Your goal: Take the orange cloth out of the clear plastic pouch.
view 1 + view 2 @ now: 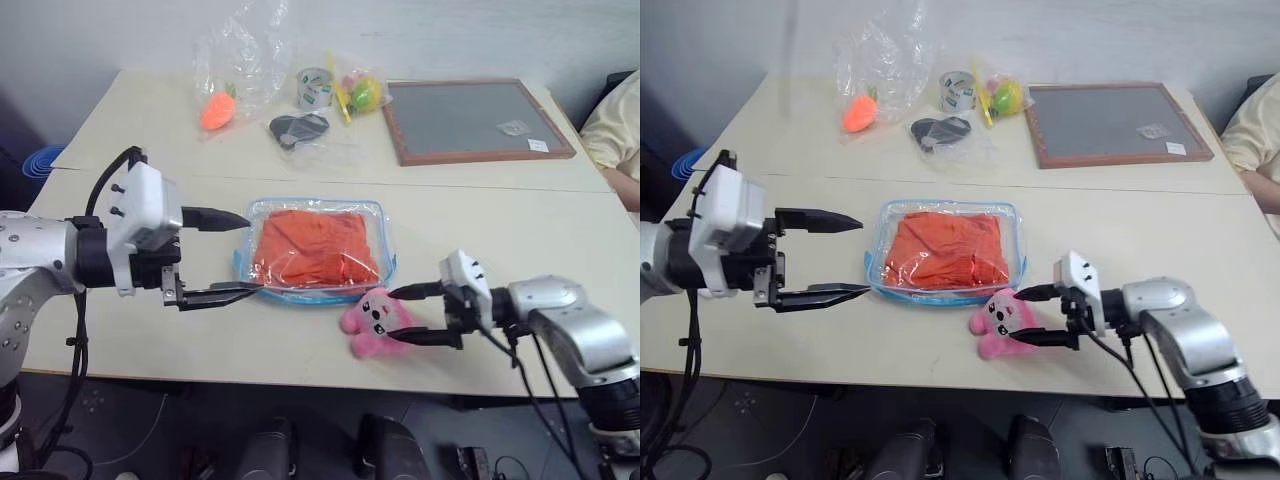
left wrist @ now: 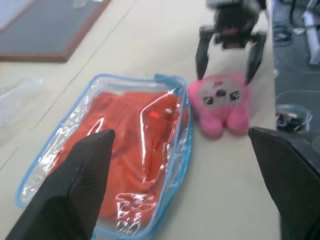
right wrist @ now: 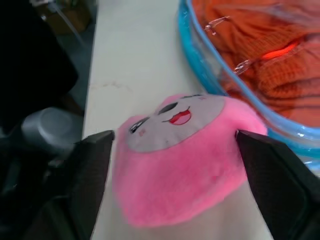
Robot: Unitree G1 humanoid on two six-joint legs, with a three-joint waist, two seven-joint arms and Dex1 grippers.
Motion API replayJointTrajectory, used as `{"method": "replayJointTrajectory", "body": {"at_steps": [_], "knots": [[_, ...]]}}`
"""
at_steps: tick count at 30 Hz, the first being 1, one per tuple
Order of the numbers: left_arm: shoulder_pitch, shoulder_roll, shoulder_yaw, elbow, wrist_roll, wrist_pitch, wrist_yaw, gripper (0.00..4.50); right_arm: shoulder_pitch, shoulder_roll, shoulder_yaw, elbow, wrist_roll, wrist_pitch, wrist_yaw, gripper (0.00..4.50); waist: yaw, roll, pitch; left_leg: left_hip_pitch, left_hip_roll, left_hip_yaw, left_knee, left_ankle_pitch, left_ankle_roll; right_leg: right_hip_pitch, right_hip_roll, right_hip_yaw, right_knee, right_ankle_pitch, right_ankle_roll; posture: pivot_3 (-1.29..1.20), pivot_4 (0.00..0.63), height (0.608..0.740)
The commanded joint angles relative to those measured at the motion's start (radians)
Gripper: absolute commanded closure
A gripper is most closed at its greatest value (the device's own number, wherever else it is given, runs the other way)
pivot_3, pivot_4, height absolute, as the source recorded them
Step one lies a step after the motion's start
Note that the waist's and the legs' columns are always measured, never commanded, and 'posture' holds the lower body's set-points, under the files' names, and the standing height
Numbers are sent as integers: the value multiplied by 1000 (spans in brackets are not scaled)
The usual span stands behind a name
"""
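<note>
Orange fabric filled most of the clear plastic pouch (image 1: 316,251), which lay flat on the pale bench (image 1: 520,230) near its front edge; the orange cloth (image 1: 318,246) sat folded and wrinkled inside it, fully enclosed by the blue-edged plastic. The left claw (image 1: 243,252) hung just beside the pouch's left end, above the bench, its two black fingers spread wide apart, one over the pouch's far left corner and the other at its near left corner, with nothing between them. Whether the lower finger touched the pouch could not be told. The right claw (image 1: 404,315) reached in from the right at the pouch's near right corner, its fingers parted around a pink plush (image 1: 374,320) that lay on the bench touching the pouch's near edge; in the right wrist view the plush (image 3: 182,165) sat between the two fingers, which were close at its sides but still wide apart, so it was straddled rather than gripped. Farther back on the bench lay a wrinkled clear bag (image 1: 243,55) with an orange carrot-shaped toy (image 1: 217,110), a roll of tape (image 1: 315,88), a dark object in thin plastic (image 1: 298,128) and a wood-framed grey board (image 1: 477,120). A person's arm in a pale yellow sleeve (image 1: 615,125) showed at the right edge
</note>
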Motion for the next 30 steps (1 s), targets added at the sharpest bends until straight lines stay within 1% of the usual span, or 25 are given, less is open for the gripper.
{"method": "replayJointTrajectory", "body": {"at_steps": [1, 5, 9, 12, 14, 16, 19, 21, 23, 26, 30], "knots": [[29, 17, 2, -19, 56, -46, 51, 0, 12, 23, -5, -30, 57, 51, -6, 1935, 0, 0, 0, 0, 0, 0, 0, 0, 0, 0, 0, 0, 0, 0, 0, 0, 150, 740], [37, 12, 37, -63, -42, 4, 55, 0, 28, 16, 13, -74, 94, 77, 32, 3293, 1, 0, 0, 0, 1, 0, 0, 0, 0, 0, 1, 0, -1, 0, 0, 0, 150, 740], [50, 21, 33, -101, -109, 32, 53, 0, -13, 79, 58, -76, 87, 74, 8, 4437, 0, 0, 0, 0, 1, 0, 0, 0, 0, 0, 1, 0, -1, 0, 0, 0, 150, 740], [66, 25, 22, -119, -140, 39, 52, 0, -65, 156, 129, -48, 24, 46, -41, 4477, -6, 0, 0, 0, 1, 1, 0, 0, -1, -1, 2, 1, 0, 0, 0, 0, 150, 740], [81, 30, 1, -127, -129, 24, 46, 0, -116, 236, 189, 15, -50, 18, -109, 4477, -10, 0, 0, 1, 2, 1, -1, -1, -2, -1, 2, 1, 0, 0, -1, 0, 150, 740], [92, 36, -17, -125, -113, 5, 42, 0, -150, 290, 224, 71, -103, -10, -147, 4477, -14, 0, 0, 0, 1, 1, -1, 0, -2, -2, 2, 2, 1, -1, -1, 0, 150, 740], [95, 41, -31, -119, -110, -10, 41, 0, -172, 316, 262, 137, -172, -54, -168, 4477, -13, 0, 0, 0, 1, 1, -1, 0, -2, -2, 2, 2, 0, -1, -1, 0, 150, 740], [98, 43, -38, -116, -107, -19, 41, 0, -178, 318, 267, 157, -184, -58, -166, 4477, -13, 0, 0, 0, 1, 1, -1, 0, -2, -2, 2, 2, 0, -1, -1, 0, 150, 740], [99, 43, -52, -112, -98, -31, 40, 0, -182, 308, 252, 151, -161, -19, -161, 3867, -18, 0, 0, 1, 1, 1, -1, 0, -2, -2, 3, 3, 0, -1, -1, 0, 150, 740], [103, 38, -93, -109, -70, -59, 37, 0, -166, 267, 231, 89, -122, 19, -128, 2899, -23, 0, 0, 1, 1, 1, -1, 0, -2, -2, 3, 3, 1, -1, -1, 0, 150, 740], [96, 16, -209, -100, -5, -118, 24, 0, -135, 185, 198, -45, -61, 75, -83, 1549, -19, 0, 0, 0, 1, 1, -1, 0, -2, -2, 3, 3, -1, -1, -1, 0, 150, 740]]}}
